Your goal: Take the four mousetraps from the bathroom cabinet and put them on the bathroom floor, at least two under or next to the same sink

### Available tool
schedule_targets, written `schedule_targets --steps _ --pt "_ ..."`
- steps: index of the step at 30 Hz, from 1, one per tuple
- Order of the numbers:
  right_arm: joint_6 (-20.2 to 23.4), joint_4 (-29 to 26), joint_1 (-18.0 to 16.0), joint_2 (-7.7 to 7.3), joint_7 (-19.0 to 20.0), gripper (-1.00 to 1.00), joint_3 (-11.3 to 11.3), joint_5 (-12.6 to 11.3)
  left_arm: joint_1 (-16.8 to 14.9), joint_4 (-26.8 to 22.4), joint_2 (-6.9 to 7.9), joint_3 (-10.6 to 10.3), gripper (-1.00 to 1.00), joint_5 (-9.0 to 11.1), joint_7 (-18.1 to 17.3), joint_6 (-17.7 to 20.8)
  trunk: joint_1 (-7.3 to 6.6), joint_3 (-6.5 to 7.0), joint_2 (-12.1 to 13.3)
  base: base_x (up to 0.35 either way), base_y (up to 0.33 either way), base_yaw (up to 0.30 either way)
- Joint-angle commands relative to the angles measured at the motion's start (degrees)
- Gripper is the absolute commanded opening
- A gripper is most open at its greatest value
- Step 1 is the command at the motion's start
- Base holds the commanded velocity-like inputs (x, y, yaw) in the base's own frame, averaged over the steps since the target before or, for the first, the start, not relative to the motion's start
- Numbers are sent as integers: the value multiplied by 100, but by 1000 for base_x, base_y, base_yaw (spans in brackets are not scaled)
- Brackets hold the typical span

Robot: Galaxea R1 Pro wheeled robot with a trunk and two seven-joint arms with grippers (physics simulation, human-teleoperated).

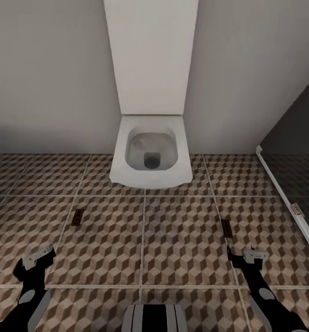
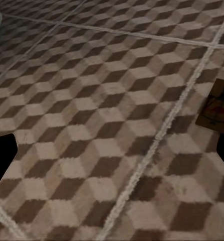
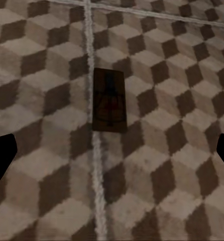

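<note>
Two mousetraps lie flat on the cube-patterned bathroom floor (image 1: pixel 173 240), one (image 1: pixel 77 216) ahead of my left gripper (image 1: pixel 37 258) and one (image 1: pixel 226 227) just ahead of my right gripper (image 1: pixel 246 256). In the right wrist view a mousetrap (image 3: pixel 110 99) rests on a grout line, beyond the open right gripper (image 3: pixel 112 158). At the edge of the left wrist view is the other mousetrap (image 2: pixel 220 106), off to one side of the open left gripper (image 2: pixel 112 160). Both grippers hover low over the tiles with nothing between their fingers. The cabinet is out of view, and only a bit of the sink shows at the top left edge of the left wrist view.
A white square toilet (image 1: pixel 151 159) stands against the pale wall straight ahead, its tank panel (image 1: pixel 151 55) rising above it. At the right, a white threshold (image 1: pixel 288 207) borders the dark shower floor (image 1: pixel 302 170). My base (image 1: pixel 153 318) is at the bottom middle.
</note>
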Motion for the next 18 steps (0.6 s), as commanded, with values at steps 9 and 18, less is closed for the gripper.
schedule_targets --steps 9,18 --pt "-19 793 -2 20 221 100 45 -55 -2 997 11 0 100 50 -451 -47 -24 197 11 0 0 0" --pt "-27 1619 -3 33 454 100 47 -56 -2 1850 23 -1 100 55 -722 -66 -47 396 23 0 0 0"
